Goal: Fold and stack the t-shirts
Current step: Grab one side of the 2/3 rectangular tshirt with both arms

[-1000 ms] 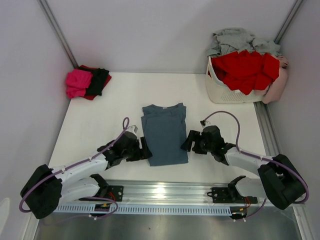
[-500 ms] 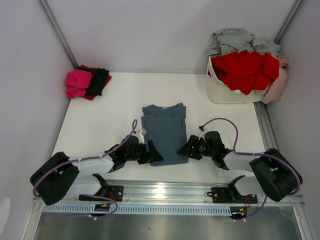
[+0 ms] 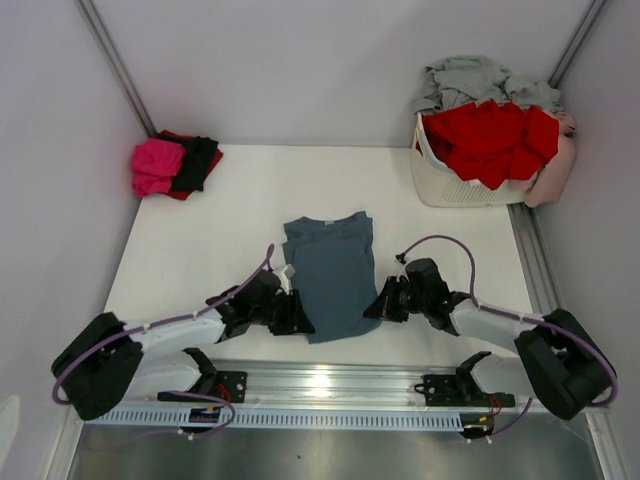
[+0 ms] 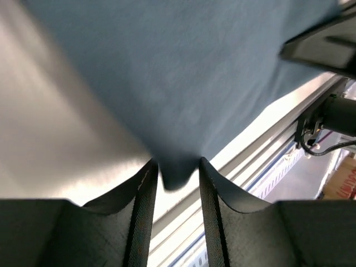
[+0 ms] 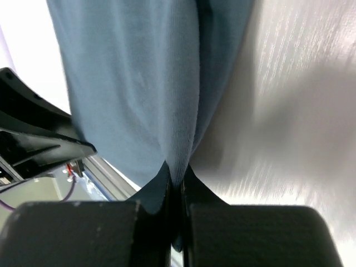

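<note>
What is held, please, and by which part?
The right gripper pinches the blue-grey shirt at its near right corner; left gripper straddles the near left corner, grip unclear.

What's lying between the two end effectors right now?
The blue-grey t-shirt; the left end effector straddles one near corner and the right end effector pinches the other, top view.

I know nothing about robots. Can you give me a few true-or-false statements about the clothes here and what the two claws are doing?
1. A blue-grey shirt lies in the middle of the table. True.
2. The right gripper is open and clear of the shirt. False: it is shut on the shirt's near edge.
3. The basket holds red shirts. True.
4. The bright pink shirt is in the basket. False: it lies at the table's far left corner.
5. A corner of the blue-grey shirt sits between the fingers of the left gripper. True.
</note>
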### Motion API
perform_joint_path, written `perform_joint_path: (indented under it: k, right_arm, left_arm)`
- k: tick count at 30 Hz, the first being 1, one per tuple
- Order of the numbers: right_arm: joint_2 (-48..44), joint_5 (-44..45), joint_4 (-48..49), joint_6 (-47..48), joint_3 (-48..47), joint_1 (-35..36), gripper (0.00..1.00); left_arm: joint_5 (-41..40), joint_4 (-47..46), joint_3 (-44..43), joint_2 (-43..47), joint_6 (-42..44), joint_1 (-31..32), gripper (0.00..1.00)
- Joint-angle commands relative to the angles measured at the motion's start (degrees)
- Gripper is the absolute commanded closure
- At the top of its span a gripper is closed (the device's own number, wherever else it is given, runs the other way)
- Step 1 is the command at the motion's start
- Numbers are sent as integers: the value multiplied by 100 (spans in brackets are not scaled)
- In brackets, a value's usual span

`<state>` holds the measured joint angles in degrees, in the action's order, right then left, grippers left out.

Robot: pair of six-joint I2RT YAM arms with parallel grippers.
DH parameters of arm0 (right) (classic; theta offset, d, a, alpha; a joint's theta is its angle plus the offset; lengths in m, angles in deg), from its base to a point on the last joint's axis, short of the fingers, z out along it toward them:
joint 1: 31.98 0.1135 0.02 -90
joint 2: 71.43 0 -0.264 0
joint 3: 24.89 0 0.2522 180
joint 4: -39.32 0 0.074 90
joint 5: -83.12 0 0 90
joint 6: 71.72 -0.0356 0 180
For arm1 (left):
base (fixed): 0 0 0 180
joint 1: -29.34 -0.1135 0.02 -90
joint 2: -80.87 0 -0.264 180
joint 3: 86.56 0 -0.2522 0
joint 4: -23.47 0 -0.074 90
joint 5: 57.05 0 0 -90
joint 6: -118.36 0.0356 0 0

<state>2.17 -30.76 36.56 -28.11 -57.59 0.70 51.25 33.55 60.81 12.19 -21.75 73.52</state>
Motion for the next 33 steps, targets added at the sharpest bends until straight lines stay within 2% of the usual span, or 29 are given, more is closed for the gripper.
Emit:
perform_joint_path:
  k: [1, 4, 7, 12, 14, 15, 18, 19, 20, 24, 29, 32, 33]
  right_arm:
    - [-618, 314, -1948, 499, -557, 27, 100]
    - [-839, 252, -2496, 639, -935, 27, 100]
    - [-672, 156, -2893, 745, -1252, 27, 100]
    - [-164, -20, -2736, 851, -1498, 18, 100]
    - [13, -116, -2630, 895, -1560, 18, 100]
    - [92, -152, -2604, 912, -1578, 18, 100]
    - [347, -292, -2472, 939, -1630, 18, 100]
    - [443, -328, -2411, 948, -1639, 18, 100]
    - [479, -337, -2401, 956, -1665, 27, 100]
    - [690, -398, -2366, 1009, -1657, 18, 100]
    - [892, -495, -2331, 1053, -1674, 27, 100]
    - [963, -539, -2322, 1071, -1639, 18, 100]
    - [1006, -539, -2313, 1071, -1631, 18, 100]
  left_arm:
    - [-712, 2435, -633, 723, 378, 46, 60]
    - [-776, 3012, -959, 1005, 554, 46, 61]
    - [-802, 3233, -1213, 1287, 616, 38, 61]
    - [-855, 3304, -1698, 841, 792, 38, 61]
    - [-759, 3155, -1707, 734, 844, 38, 56]
    - [-671, 2867, -1655, 638, 888, 38, 52]
    - [-443, 2479, -1488, 558, 933, 20, 27]
    - [-285, 2121, -1288, 541, 959, -15, 5]
    - [-188, 1996, -1242, 540, 950, -50, 1]
    - [-100, 1530, -883, 330, 635, -50, 1]
    - [-38, 556, -442, -389, 406, -50, 2]
    - [190, -342, -248, -933, 169, -33, 8]
    - [269, -518, -248, -1093, 72, -24, 15]
